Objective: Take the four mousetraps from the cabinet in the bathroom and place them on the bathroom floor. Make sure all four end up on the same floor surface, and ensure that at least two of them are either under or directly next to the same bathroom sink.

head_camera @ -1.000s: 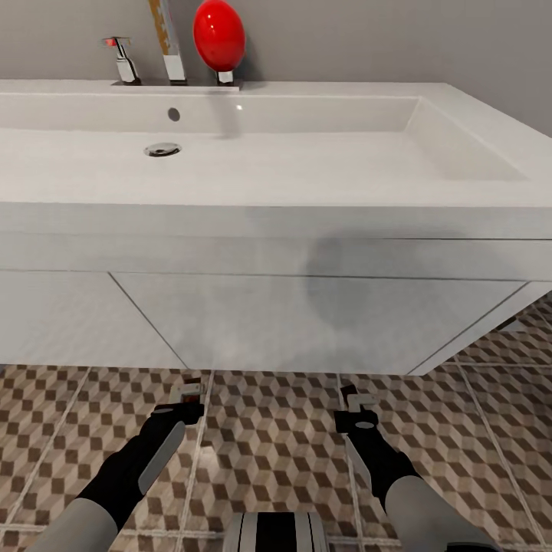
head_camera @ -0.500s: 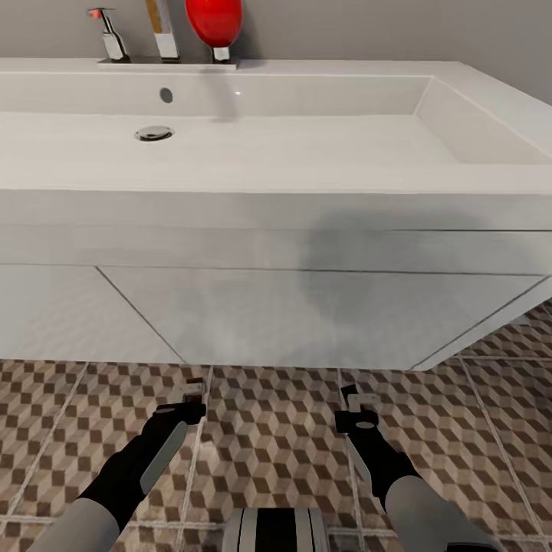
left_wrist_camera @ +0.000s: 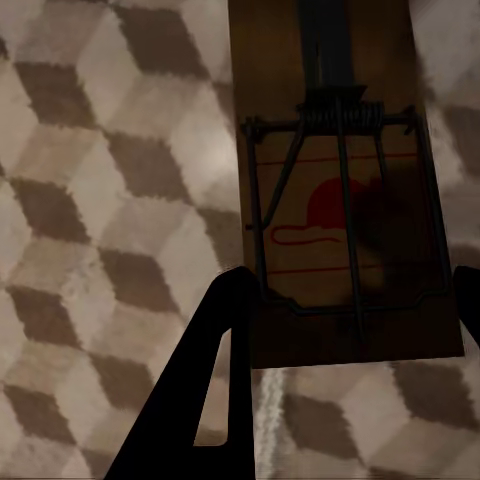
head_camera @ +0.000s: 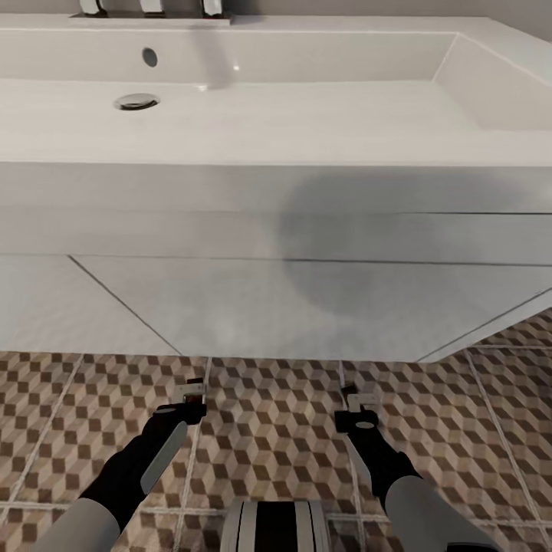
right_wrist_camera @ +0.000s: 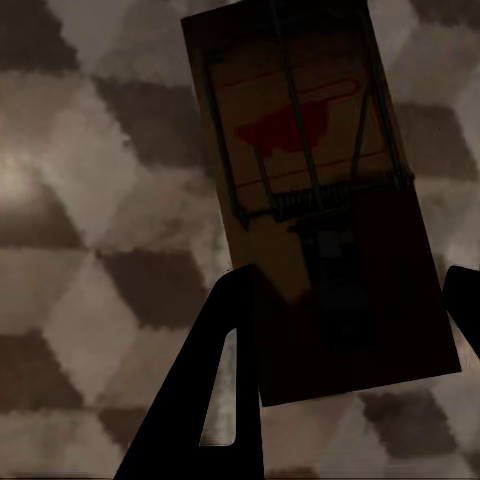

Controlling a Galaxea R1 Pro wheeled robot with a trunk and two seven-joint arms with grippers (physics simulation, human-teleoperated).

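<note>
Both arms: grey upper segs, black forearms w/ grey side panels. Fingers [left_wrist_camera: 215,380] black, flat, triangular cutout. Trunk grey/black striped.

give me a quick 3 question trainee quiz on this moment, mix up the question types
1. True or false: the left gripper holds a mousetrap.
2. What does the right gripper hold? A) a sponge B) a second mousetrap C) nothing
3. Fill in: both arms hang low over the patterned ____ in front of the sink.

Key
1. True: its fingers flank the board.
2. B.
3. Bathroom floor.
</note>
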